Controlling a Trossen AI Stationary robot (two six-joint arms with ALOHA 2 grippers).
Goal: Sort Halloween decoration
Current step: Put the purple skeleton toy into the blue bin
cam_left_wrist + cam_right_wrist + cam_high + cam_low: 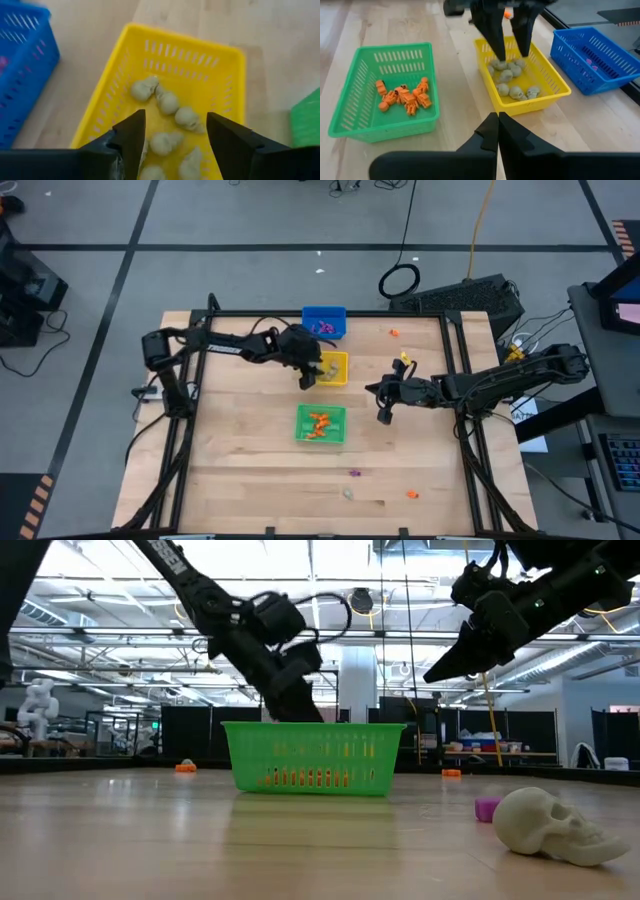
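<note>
My left gripper [175,131] is open and points down into the yellow bin [117,82], just above several pale skull trinkets [167,102] that lie on its floor. The right wrist view also shows it over that bin [508,50]. My right gripper [498,131] is shut and empty. It hangs above the table to the right of the green bin [321,423], which holds several orange trinkets [402,96]. The blue bin [324,320] holds purple trinkets [590,62].
Loose trinkets lie on the table: an orange one [394,333] near the far edge, and a purple one [353,473], a pale skull [348,492] and an orange one [411,494] near the near edge. The three bins stand in a column at the table's middle.
</note>
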